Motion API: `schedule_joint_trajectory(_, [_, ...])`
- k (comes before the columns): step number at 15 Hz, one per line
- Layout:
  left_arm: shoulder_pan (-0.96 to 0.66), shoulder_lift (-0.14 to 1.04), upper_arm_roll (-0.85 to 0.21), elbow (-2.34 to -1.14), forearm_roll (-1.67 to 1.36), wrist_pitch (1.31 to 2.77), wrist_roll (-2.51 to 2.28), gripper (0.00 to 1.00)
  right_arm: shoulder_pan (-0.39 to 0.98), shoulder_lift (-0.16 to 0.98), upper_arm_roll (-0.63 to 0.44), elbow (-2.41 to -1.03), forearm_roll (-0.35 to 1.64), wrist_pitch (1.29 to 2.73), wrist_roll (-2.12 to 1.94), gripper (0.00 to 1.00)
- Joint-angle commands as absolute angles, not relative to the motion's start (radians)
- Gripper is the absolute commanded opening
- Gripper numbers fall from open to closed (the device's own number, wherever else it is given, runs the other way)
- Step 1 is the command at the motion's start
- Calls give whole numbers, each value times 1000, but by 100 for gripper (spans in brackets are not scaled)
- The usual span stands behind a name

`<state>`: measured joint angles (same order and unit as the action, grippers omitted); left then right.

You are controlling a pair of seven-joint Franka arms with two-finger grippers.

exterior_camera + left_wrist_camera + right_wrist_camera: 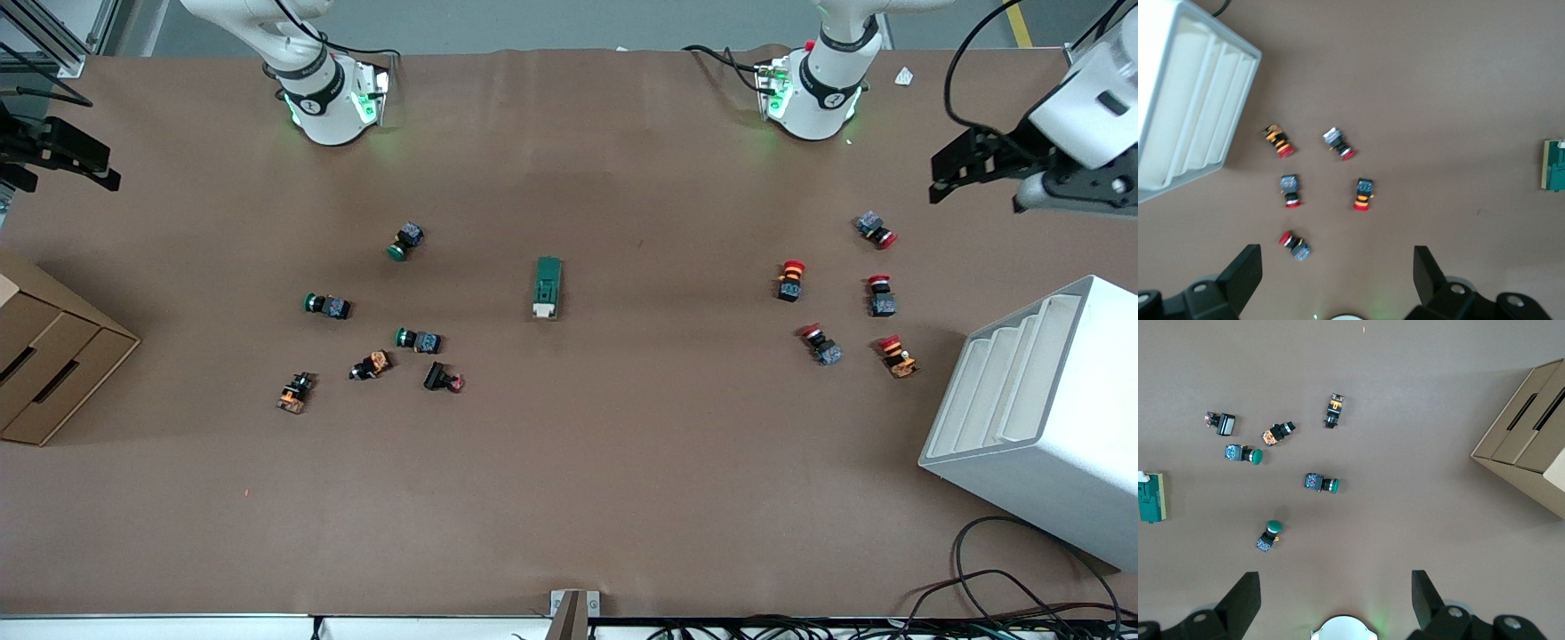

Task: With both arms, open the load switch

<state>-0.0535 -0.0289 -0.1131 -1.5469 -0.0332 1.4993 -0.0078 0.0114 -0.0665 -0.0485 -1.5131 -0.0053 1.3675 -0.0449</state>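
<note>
White rack point(1031, 418) lies nearest. Switch point(548, 287) sits mid-table, untouched. I see left tool point(956, 169) and right tool point(84, 164) open, high at table ends. I'd pin the body, then flip the tab.

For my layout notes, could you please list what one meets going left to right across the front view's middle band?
Cardboard box → green push buttons → load switch → red push buttons → white rack.
</note>
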Motion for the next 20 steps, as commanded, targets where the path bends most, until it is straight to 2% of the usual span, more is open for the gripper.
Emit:
schedule_joint_trajectory(1, [-95, 14, -187, -1520, -41, 1540, -110, 100, 8, -40, -41, -1508, -28, 1379, -52, 100])
schedule_joint_trajectory(6, [-104, 80, -336, -1522, -44, 1613, -351, 100, 5, 190, -43, -1494, -41, 1434, -57, 100])
schedule_joint_trajectory(9, [-139, 130, -403, -1535, -31, 1690, -518, 100, 11, 230, -40, -1499, -77, 1506, -49, 100])
schedule_joint_trajectory(12, [-242, 143, -408, -1598, -25, 1785, -684, 100, 28, 268, -40, -1500, -14, 1516, 7, 100])
schedule_joint_trajectory(16, [-385, 143, -411, -1692, 58, 1834, -909, 100, 110, 307, -40, -1500, 41, 1531, 360, 100])
schedule_joint_trajectory(20, [-514, 208, -410, -1781, 159, 2025, -1139, 100, 219, 379, -38, -1493, 112, 1532, 763, 100])
